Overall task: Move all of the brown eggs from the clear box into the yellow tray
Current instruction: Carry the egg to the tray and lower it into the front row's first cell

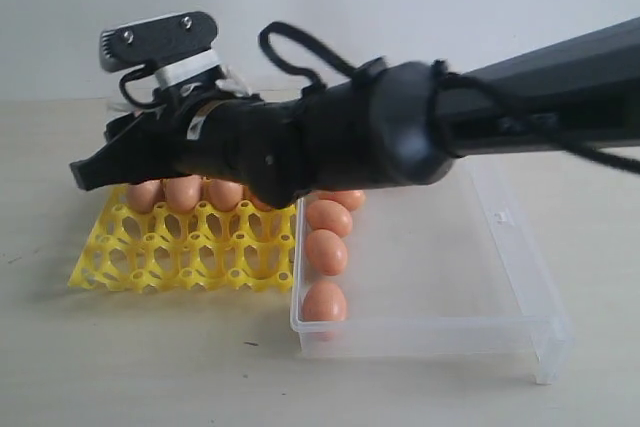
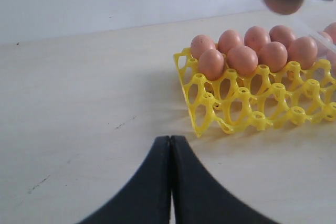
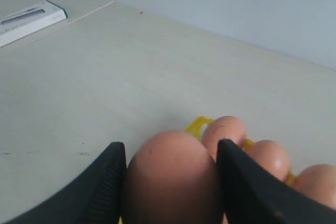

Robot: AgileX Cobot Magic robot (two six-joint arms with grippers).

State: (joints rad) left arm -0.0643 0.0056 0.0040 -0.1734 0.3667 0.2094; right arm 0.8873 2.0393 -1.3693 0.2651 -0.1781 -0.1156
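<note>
We've got our right gripper (image 3: 171,156) clamped on one smooth orange-brown oval egg (image 3: 168,182), right above the filled rows of the bright yellow plastic lattice tray (image 1: 185,247). The shallow clear plastic box (image 1: 430,332) sits back under its arm. Our left gripper (image 2: 170,148) is pinched closed on nothing, with the tray just ahead of it.

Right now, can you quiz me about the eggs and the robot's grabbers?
1. True or false: the right gripper is holding a brown egg.
2. Pick one: the left gripper is A) open, B) shut with nothing in it, C) shut on an egg.
3. Short answer: what are the eggs beside the yellow tray lying in?
Key: 1 true; 2 B; 3 the clear box.
</note>
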